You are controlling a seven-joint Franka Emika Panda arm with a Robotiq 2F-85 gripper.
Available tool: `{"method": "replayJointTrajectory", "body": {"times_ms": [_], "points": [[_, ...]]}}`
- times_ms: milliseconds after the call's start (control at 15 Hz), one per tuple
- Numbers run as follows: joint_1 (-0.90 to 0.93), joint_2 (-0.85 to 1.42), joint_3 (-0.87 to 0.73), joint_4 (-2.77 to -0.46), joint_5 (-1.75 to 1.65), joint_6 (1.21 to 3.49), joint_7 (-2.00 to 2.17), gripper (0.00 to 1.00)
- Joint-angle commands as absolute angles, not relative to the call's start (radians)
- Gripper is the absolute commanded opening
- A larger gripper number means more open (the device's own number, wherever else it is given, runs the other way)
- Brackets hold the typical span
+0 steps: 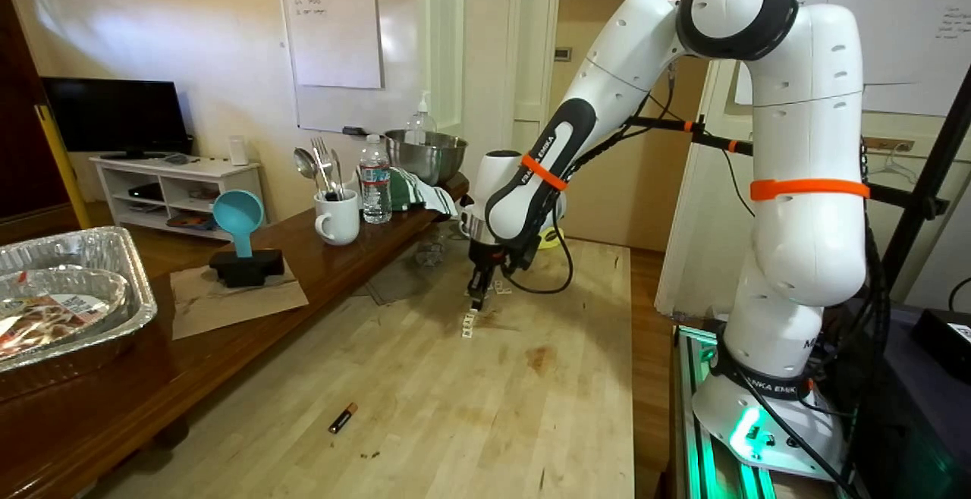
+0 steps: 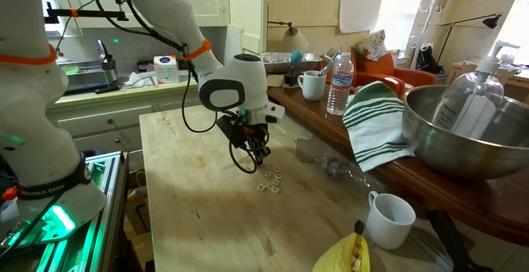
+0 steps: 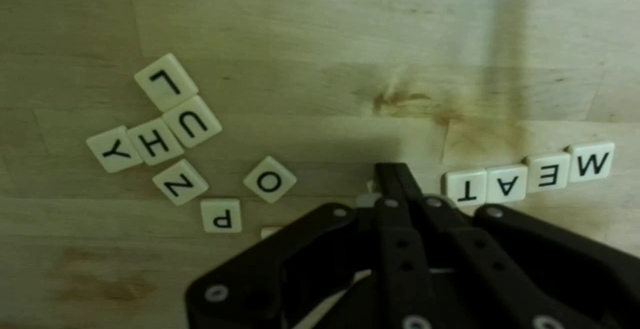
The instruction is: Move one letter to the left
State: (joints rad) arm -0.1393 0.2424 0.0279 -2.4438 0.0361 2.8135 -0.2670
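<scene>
"Dark gripper (image 3: pixel 392 166), nearest the lens, fills the lower middle of the wrist view; its two fingers lie flat together with no gap seen, and nothing shows gripped."

"And what is it to move?"

"The task names no particular letter; my judgement falls on the T tile (image 3: pixel 466 187), small, cream and upside down; it sits just right of the fingertips in that view, a strip of bare tabletop (image 3: pixel 431 166) between."

"And past it?"

"A row of tiles (image 1: pixel 468 324), seen in an exterior view running from near the tips toward that camera; in the wrist view the A tile (image 3: pixel 506 184), the E tile (image 3: pixel 548 172) and an end tile (image 3: pixel 592 161), M or W, follow T almost edge to edge, rightward and slightly upward."

"Anything on the other side?"

"One pale patch (image 3: pixel 368 199), half hidden at the fingers' left edge; it may be another tile, I cannot tell; the O tile (image 3: pixel 270 179) lies farther left, turned like a diamond."

"So what does the move turn on?"

"Side of approach, I would judge; if left means left in the wrist view, pushing T calls for the fingers to cross to its right, where A crowds it; a grasp from above calls for them to spread first; whose left is meant, I cannot tell."
</scene>
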Motion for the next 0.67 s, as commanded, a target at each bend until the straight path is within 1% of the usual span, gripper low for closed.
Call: {"method": "replayJointTrajectory", "body": {"times_ms": [0,600], "points": [[-0.115,0.238,0.02,-2.466,0.036,2.799,-0.221,0.0],[-0.104,0.233,0.028,-2.467,0.052,2.782,-0.19,0.0]]}}
